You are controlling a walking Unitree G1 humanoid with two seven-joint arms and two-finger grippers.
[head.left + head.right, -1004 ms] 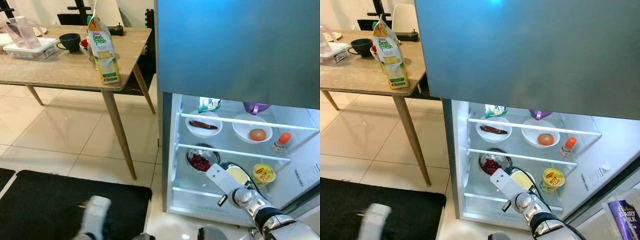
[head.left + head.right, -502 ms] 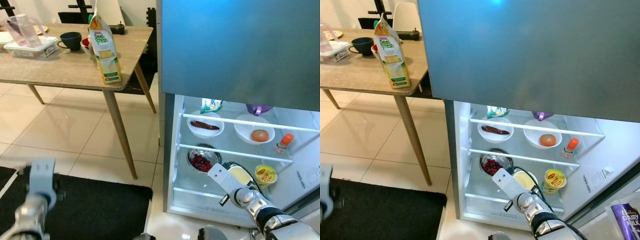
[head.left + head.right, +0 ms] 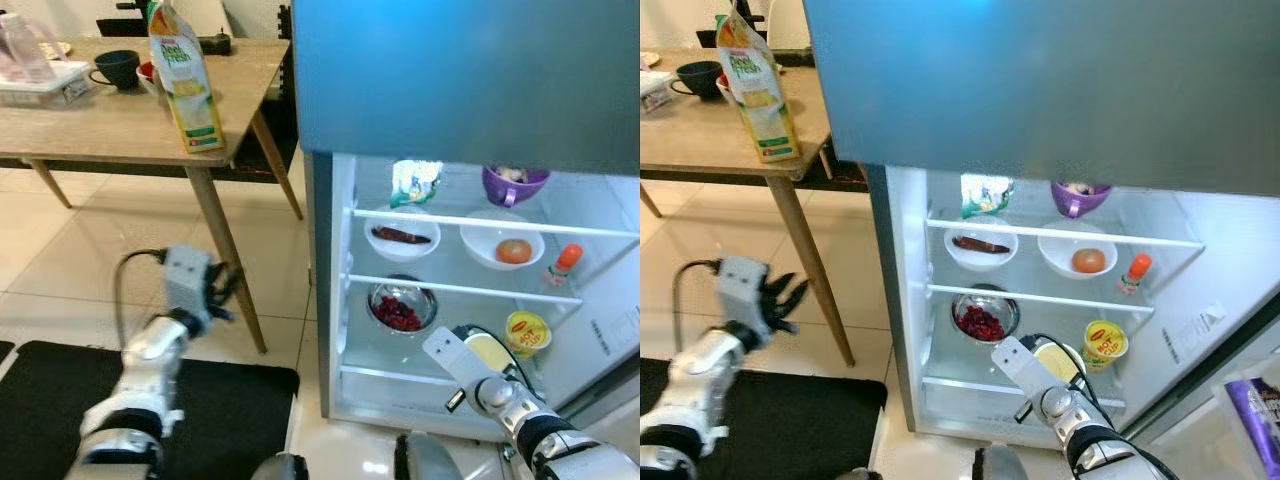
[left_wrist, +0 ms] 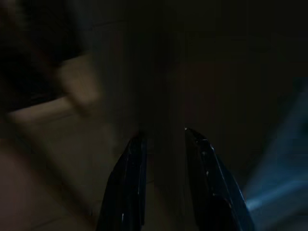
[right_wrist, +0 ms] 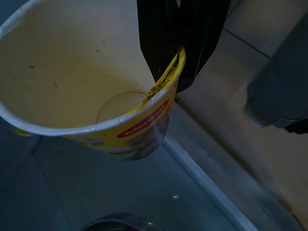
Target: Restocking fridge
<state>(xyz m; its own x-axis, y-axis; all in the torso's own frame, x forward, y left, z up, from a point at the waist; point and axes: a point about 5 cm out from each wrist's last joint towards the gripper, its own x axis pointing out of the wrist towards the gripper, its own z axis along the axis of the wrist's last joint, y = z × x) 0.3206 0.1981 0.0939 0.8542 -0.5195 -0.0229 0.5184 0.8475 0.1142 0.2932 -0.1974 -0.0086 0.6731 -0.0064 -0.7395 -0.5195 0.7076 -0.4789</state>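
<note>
right gripper [image 5: 180, 45]: clamped on the rim of a yellow cup [image 5: 91, 86], one finger inside the wall, one outside. The cup looks empty from the wrist view.

cup: lower right of the head views, held low inside the open fridge [image 3: 330, 300], over the bottom level and right beside a second cup [image 3: 527, 334] with a red-and-yellow lid.

left gripper [image 3: 780, 298]: fingers apart with nothing between them, lower left of the right eye view, in front of the table leg [image 3: 222, 250]. Its wrist view is too dark to say much beyond two black fingers with a gap.

fridge: door open, light on. Upper shelf has a bowl with something dark and long [image 3: 402, 236], a bowl with an orange fruit [image 3: 514, 250], and a small bottle with an orange cap [image 3: 563, 264]. Above those, a green packet [image 3: 415, 182] and a purple bowl [image 3: 514, 182]. Bottom level has a metal bowl of red stuff [image 3: 400, 312].

table: upper left, juice carton [image 3: 183, 80] at the near edge, dark mug [image 3: 119, 66] behind it.

step: I'd say it's placing the cup in the fridge, not released yet.

next move: probably set the cup flat on the bottom level without bumping the lidded one, open up, back out. The left arm seems headed toward the fridge.
</note>
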